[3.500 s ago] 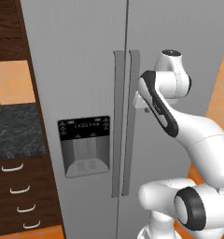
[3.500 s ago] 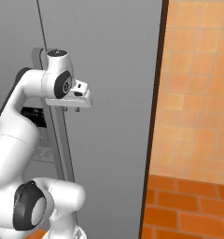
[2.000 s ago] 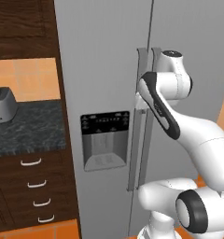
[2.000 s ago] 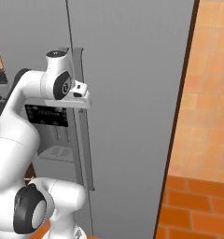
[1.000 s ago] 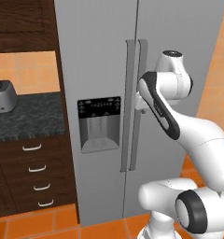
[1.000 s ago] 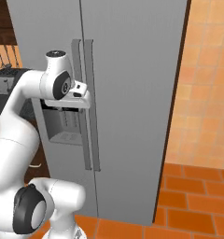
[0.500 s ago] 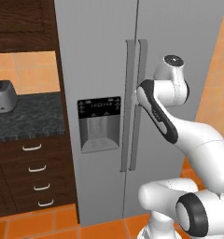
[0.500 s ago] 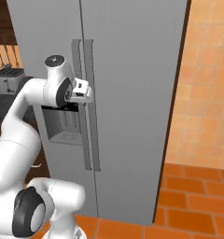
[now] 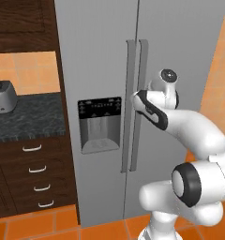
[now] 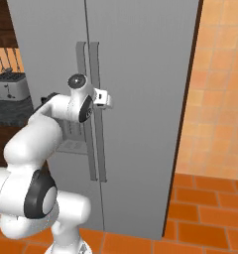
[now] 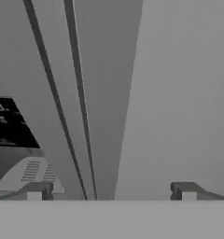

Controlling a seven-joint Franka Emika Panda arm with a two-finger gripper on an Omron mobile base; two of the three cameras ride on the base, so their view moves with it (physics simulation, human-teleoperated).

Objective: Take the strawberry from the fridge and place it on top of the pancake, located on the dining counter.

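The fridge (image 9: 180, 70) stands with both doors closed, so the strawberry is presumably inside, out of sight; the gripper (image 11: 111, 191) faces the right door beside its long handle (image 10: 100, 124), fingers (image 11: 186, 190) spread fully wide and holding nothing, likely so they can straddle the handle for a pull.

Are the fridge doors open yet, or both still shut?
Both shut. The fridge doors sit flush, with its two handles side by side along the centre seam, and no interior shows.
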